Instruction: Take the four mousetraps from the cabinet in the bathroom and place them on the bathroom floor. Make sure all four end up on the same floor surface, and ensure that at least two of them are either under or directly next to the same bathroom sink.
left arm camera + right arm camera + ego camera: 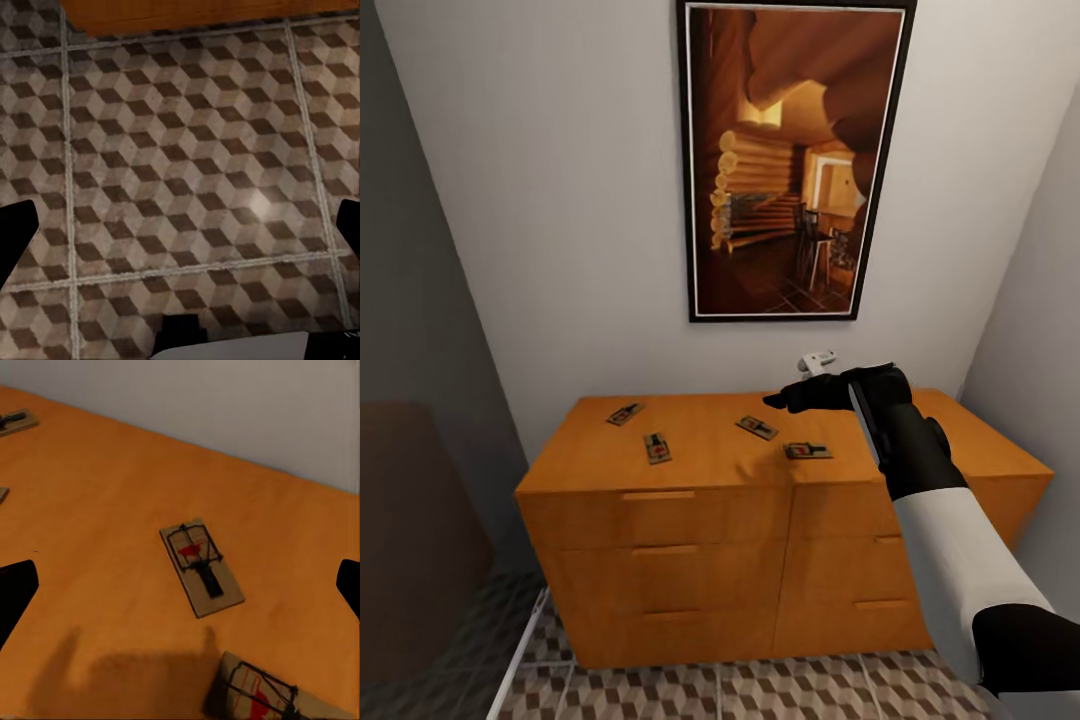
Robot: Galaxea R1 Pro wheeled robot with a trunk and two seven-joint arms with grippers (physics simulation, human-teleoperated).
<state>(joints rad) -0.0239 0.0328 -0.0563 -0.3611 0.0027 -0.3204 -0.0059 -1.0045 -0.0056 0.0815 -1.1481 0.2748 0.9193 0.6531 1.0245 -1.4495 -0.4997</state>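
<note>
Several mousetraps lie flat on top of the orange-brown cabinet (690, 560): one at the back left (625, 413), one in front of it (656, 447), one mid-top (757, 427) and one near the front edge (807, 451). My right gripper (782, 399) hovers open above the two right-hand traps. In the right wrist view its fingers (15, 596) stand wide apart over a mousetrap (201, 570), with another mousetrap (262, 694) closer in. My left gripper (180, 229) hangs open and empty over the cube-patterned bathroom floor (187, 150), beside the cabinet's base (202, 13).
A large framed picture (795, 160) hangs on the wall above the cabinet. A small white part of my right gripper shows above the cabinet. Walls close in on both sides. A dark brown shape (410, 520) stands at the left, and tiled floor (740, 690) lies before the drawers.
</note>
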